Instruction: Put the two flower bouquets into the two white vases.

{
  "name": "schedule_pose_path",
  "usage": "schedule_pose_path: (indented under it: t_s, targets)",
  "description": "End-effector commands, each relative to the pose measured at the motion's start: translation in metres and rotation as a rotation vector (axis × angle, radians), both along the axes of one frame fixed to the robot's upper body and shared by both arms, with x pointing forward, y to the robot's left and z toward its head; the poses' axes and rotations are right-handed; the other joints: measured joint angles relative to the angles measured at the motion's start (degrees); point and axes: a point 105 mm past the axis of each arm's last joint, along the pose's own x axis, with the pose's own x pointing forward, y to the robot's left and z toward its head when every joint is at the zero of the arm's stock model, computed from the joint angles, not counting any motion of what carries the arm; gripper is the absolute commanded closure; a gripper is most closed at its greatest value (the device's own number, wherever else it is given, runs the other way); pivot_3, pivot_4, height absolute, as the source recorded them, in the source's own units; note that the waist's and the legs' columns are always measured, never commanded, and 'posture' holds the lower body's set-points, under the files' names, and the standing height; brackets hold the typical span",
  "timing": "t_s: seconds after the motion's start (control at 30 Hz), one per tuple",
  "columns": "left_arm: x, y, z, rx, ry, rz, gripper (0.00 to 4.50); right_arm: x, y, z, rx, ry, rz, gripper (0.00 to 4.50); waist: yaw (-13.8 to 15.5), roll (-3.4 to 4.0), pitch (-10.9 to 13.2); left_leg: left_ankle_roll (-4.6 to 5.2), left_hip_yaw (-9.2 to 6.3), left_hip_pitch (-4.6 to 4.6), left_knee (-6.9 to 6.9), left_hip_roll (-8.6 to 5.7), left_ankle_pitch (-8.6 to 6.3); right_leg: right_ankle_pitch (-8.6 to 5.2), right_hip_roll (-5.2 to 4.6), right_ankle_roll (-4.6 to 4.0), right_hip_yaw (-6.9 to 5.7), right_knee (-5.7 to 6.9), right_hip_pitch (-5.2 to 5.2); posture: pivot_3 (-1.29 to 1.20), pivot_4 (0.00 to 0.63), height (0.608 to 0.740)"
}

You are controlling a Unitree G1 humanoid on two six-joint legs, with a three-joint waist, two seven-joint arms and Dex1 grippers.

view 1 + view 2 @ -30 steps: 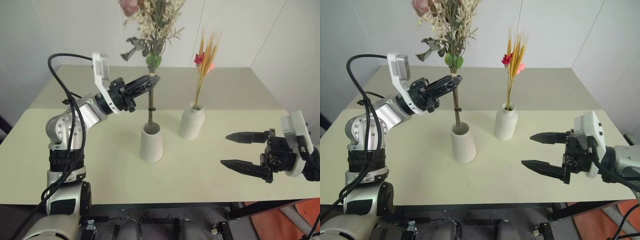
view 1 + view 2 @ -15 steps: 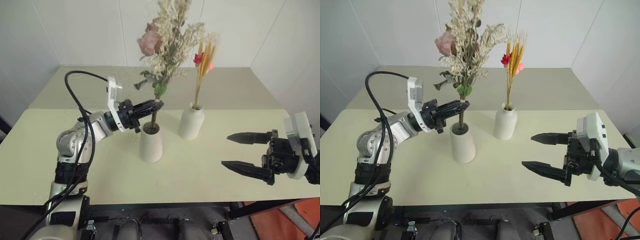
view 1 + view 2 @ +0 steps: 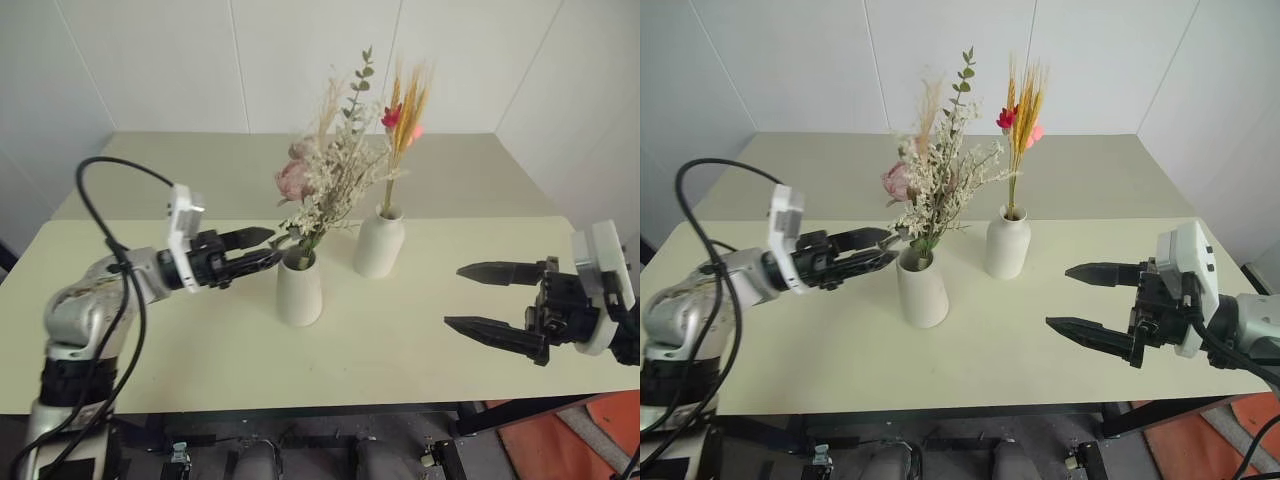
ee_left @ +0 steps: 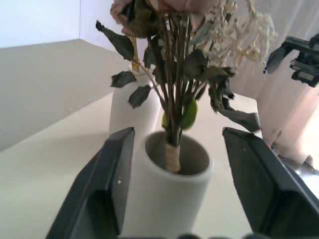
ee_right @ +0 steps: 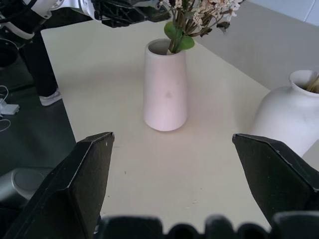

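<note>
The bushy bouquet (image 3: pixel 325 185) with its pink rose stands in the cone-shaped white vase (image 3: pixel 300 290), leaning right; its bound stems (image 4: pixel 172 154) rest inside the mouth. My left gripper (image 3: pixel 270 246) is open just left of that vase's rim. In the left wrist view its fingers (image 4: pixel 117 174) flank the vase (image 4: pixel 174 194) without touching the stems. The wheat bunch (image 3: pixel 405 110) with red-pink blooms stands in the narrow-necked bottle vase (image 3: pixel 380 243). My right gripper (image 3: pixel 455 296) hovers open at the right, holding nothing. In its wrist view both vases show, the cone (image 5: pixel 165 87) and the bottle (image 5: pixel 294 114).
Both vases stand mid-way across the pale table (image 3: pixel 400 345). A second table (image 3: pixel 180 170) adjoins it behind, against white walls. Bare tabletop lies between the vases and my right gripper, and along the front edge.
The left gripper lowered the bushy bouquet into the cone vase, opened and let go, then drew back to the left. The right arm stayed still.
</note>
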Motion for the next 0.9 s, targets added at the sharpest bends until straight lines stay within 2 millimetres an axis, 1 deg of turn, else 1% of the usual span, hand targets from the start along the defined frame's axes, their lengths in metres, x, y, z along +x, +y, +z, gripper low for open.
schedule_pose_path:
  t_s: [0.03,0.07,0.2,0.27,0.43,0.5,0.67,0.9]
  targets:
    - [-0.014,0.018,0.010,0.088,-0.093,0.005,0.20,0.001,-0.002,0.007,0.002,-0.048,0.002,0.00,0.2,0.00,0.0,0.00,0.00,-0.01,0.00,0.00,0.00,-0.05,-0.01,-0.08,-0.01,0.00,-0.02,0.00,0.150,0.740]
    - [-0.016,0.025,0.011,0.107,-0.100,0.018,0.04,0.001,-0.003,0.006,0.000,-0.044,0.000,0.00,0.3,0.00,0.0,0.00,0.00,0.00,0.00,0.00,0.00,-0.08,-0.02,-0.13,-0.01,-0.01,-0.01,0.00,0.150,0.740]
    - [-0.024,0.047,0.012,0.209,-0.132,0.059,0.04,0.003,-0.008,0.004,-0.007,-0.030,-0.015,0.00,0.7,0.00,0.0,-0.01,0.03,-0.02,0.00,-0.01,0.00,-0.10,-0.12,-0.16,-0.08,-0.05,0.00,0.00,0.150,0.740]
    - [-0.029,0.058,0.018,0.251,-0.159,0.062,0.04,0.004,-0.013,0.003,-0.012,-0.022,-0.028,0.00,0.7,0.00,0.0,-0.01,0.06,-0.03,-0.03,0.00,0.00,-0.11,-0.14,-0.17,-0.07,-0.10,-0.02,0.00,0.150,0.740]
    - [-0.039,0.072,0.031,0.302,-0.200,0.055,0.04,0.008,-0.025,-0.001,-0.035,-0.015,-0.079,0.00,0.7,0.01,0.0,-0.01,0.10,-0.05,-0.04,0.00,-0.01,-0.11,-0.17,-0.17,-0.07,-0.11,-0.06,0.00,0.150,0.740]
    - [-0.040,0.074,0.035,0.307,-0.211,0.057,0.04,0.011,-0.033,0.000,-0.047,-0.024,-0.111,0.00,0.7,0.01,0.0,-0.01,0.11,-0.04,-0.05,0.00,-0.01,-0.11,-0.18,-0.17,-0.07,-0.11,-0.06,0.00,0.150,0.740]
    - [-0.042,0.068,0.037,0.307,-0.242,0.041,0.04,0.018,-0.049,0.007,-0.063,-0.056,-0.173,0.00,0.7,0.01,0.0,-0.01,0.13,-0.05,-0.06,0.00,-0.01,-0.12,-0.19,-0.16,-0.07,-0.11,-0.07,0.00,0.150,0.740]
    - [-0.045,0.063,0.035,0.300,-0.240,0.030,0.04,0.017,-0.054,0.009,-0.070,-0.061,-0.179,0.00,0.6,0.01,0.0,-0.01,0.14,-0.04,-0.08,0.00,-0.01,-0.12,-0.18,-0.16,-0.06,-0.10,-0.07,0.00,0.150,0.740]
